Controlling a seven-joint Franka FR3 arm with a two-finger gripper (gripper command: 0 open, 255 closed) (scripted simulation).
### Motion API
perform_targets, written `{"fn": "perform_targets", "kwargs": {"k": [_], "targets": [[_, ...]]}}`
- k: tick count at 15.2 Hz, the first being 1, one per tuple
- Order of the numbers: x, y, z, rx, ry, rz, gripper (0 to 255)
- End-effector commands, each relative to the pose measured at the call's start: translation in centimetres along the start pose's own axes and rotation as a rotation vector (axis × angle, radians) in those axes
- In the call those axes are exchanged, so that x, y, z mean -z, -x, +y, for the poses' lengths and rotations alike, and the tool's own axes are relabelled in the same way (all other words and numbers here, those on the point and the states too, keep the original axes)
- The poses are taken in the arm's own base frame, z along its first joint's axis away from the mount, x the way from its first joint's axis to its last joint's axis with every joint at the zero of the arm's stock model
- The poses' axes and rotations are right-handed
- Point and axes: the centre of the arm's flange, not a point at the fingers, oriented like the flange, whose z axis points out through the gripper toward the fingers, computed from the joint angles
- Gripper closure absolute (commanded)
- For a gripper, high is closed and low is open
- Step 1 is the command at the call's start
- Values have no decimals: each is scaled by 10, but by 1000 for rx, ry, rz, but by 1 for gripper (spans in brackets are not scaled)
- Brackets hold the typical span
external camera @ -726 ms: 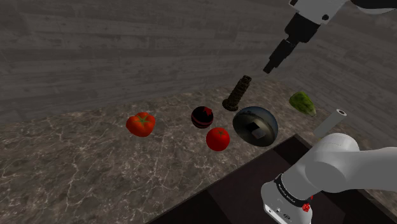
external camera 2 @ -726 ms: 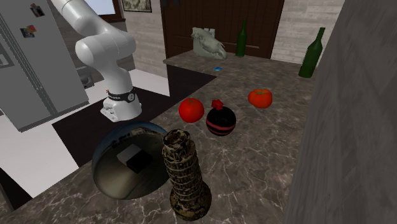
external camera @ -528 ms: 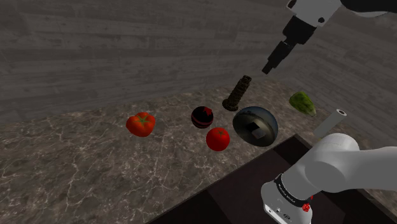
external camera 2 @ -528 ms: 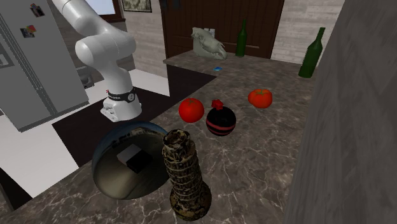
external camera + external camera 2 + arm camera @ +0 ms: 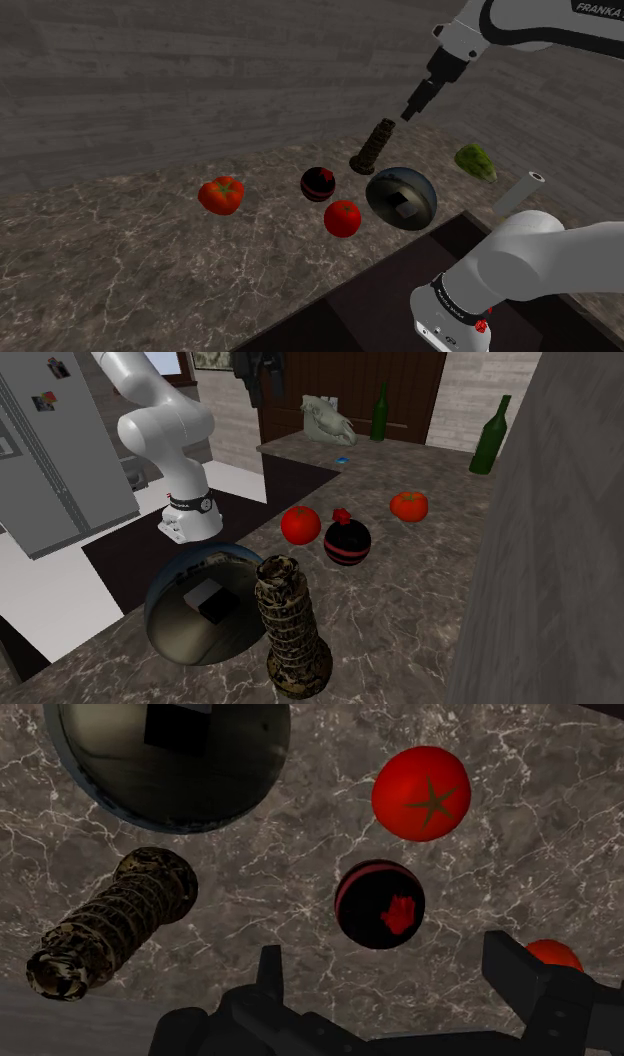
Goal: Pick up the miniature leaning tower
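Miniature leaning tower (image 5: pixel 374 146) stands by the wall (image 5: pixel 200 80), axis tilting upper-right in shoulder view, bowl (image 5: pixel 401 198) just below; gripper (image 5: pixel 410 108) above, spread wide.

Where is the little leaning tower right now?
In the shoulder view, the tower stands right of centre near the wall, just behind the dark shiny bowl.
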Motion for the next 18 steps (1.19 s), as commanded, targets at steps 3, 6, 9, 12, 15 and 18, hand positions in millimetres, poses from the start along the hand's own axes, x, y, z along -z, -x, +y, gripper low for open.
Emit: {"fn": "perform_targets", "kwargs": {"k": [3, 6, 9, 12, 15, 18], "targets": [[-28, -13, 44, 3, 4, -2, 0], [-48, -22, 76, 4, 7, -5, 0], [-69, -32, 108, 5, 9, -7, 0], [-90, -42, 140, 6, 12, -9, 0], [-110, -52, 172, 7, 15, -12, 0], [-131, -62, 204, 8, 17, -14, 0]]}}
